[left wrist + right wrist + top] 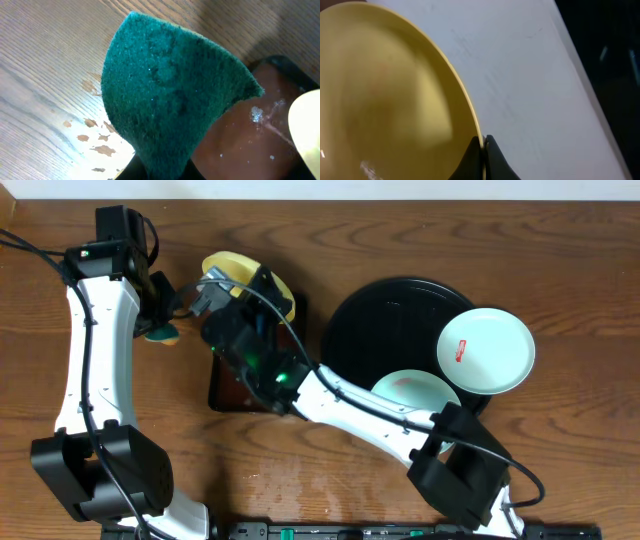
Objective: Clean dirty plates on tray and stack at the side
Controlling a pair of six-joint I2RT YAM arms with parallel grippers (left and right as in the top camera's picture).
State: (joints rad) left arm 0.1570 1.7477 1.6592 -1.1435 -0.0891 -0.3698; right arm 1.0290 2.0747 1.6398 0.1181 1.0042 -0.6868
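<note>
My right gripper point(484, 146) is shut on the rim of the pale yellow plate point(385, 100), holding it tilted on edge above the far end of the brown rectangular tray point(232, 392). From overhead the yellow plate point(232, 268) sits just right of my left gripper point(166, 320). That gripper point(167, 172) is shut on a green scouring sponge point(170, 95), beside the plate and apart from it. The round black tray point(385, 320) holds two mint-white plates. One point(487, 350) has a red smear and overhangs the right rim. The other point(412, 390) is partly hidden under my right arm.
Wet drops lie on the brown tray point(250, 140) and small damp patches mark the wood tabletop point(95, 142) beside it. My right arm stretches diagonally from the front right across the black tray's near-left edge. Bare wood shows at the back and front left.
</note>
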